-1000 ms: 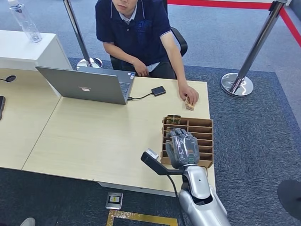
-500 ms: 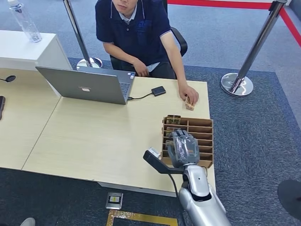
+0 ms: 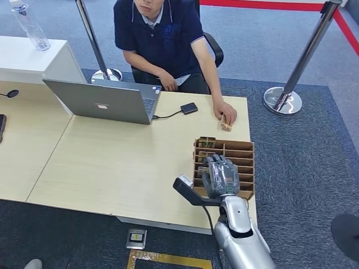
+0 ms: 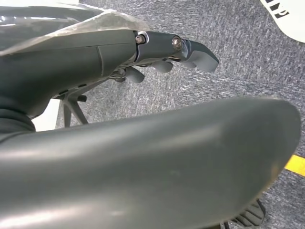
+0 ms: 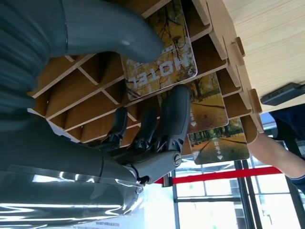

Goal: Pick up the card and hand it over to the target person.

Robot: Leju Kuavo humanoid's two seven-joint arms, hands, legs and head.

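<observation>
The right hand closes thumb and fingers around the card, centre frame; a weak pinch risks slippage.

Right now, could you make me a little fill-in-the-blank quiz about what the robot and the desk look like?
1. The right hand reaches into the slotted wooden ____ on the desk.
2. The nearest card in it bears the word ____.
3. The open laptop faces the seated ____.
4. The left hand hangs over grey ____.

Missing words: rack; HOTEL; person; carpet.
</observation>
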